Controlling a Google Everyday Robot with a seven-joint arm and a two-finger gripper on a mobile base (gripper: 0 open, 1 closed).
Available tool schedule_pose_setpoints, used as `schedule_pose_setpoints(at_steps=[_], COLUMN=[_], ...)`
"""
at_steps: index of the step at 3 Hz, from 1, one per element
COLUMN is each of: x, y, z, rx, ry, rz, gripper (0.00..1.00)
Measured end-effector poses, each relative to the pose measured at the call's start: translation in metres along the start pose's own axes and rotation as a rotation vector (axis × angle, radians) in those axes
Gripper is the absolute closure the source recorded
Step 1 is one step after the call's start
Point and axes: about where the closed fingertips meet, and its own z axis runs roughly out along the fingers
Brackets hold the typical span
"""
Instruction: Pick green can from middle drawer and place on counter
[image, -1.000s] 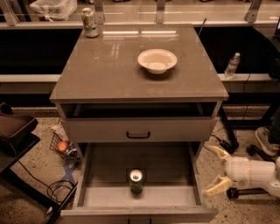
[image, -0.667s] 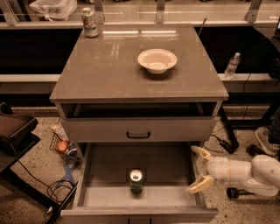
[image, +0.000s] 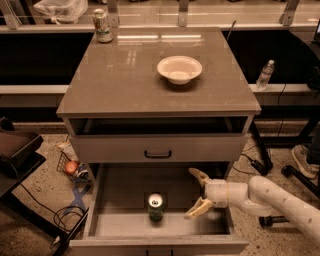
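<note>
The green can (image: 155, 207) stands upright in the open middle drawer (image: 120, 190), near the front centre, its silver lid facing up. My gripper (image: 197, 192) is over the right part of the drawer, to the right of the can and apart from it. Its two pale fingers (image: 198, 208) are spread wide and hold nothing. The arm (image: 272, 197) comes in from the lower right. The counter (image: 125, 75) tops the cabinet above.
A white bowl (image: 179, 69) sits just right of the counter's middle. A paler white-and-green can (image: 102, 25) stands at its back left corner. The top drawer (image: 158, 147) with a black handle is slightly open above. A water bottle (image: 264, 75) stands on the right shelf. Cables and clutter lie on the floor at left.
My gripper has moved left, from outside the drawer's right side to over the drawer's right part, closer to the green can. The can has not moved.
</note>
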Motion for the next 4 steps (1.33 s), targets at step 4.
schedule_pose_setpoints(at_steps=[4], x=[0.033], y=[0.017], z=[0.087], rx=[0.014], ry=[0.113], rz=[-0.158], gripper=[0.00])
